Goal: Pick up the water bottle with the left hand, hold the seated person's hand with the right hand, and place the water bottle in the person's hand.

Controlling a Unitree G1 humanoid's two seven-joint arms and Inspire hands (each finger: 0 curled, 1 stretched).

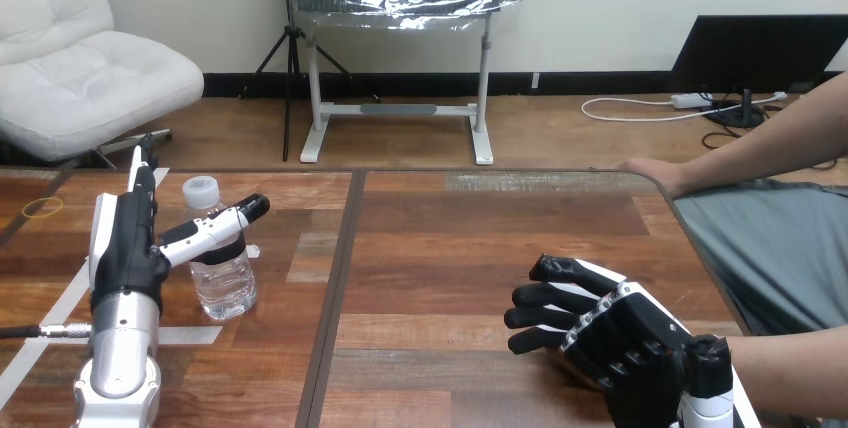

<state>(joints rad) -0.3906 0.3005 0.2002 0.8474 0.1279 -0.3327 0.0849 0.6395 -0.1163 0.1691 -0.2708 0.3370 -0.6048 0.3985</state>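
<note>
Right hand (pixel 620 338): I am seeing it lying low over the near right part of the table, its black back toward me. I cannot tell whether it is closed on anything.
Person's forearm (pixel 800 373): it is reaching in from the right edge and passing behind that hand's wrist. Its end is hidden from me.
Left hand (pixel 125 248): it is standing just left of the water bottle. Its fingers (pixel 142 163) are held straight, pointing away from me, and its thumb (pixel 215 226) is stretching rightward across the bottle's shoulder. It is spread, not clenching.
Water bottle (pixel 222 278): it is standing upright on the table's left part, behind the thumb.
Bottle make: it is clear ribbed plastic under a white cap (pixel 200 189). I cannot make out the water level.
Table (pixel 450 248): brown wood planks are running side to side, split by a dark seam.
Person's hand (pixel 655 172): it is resting on the far right corner.
Loose bits: a yellow rubber band (pixel 42 207) is lying far left, and white tape strips (pixel 60 300) are crossing the wood beside my left arm.
</note>
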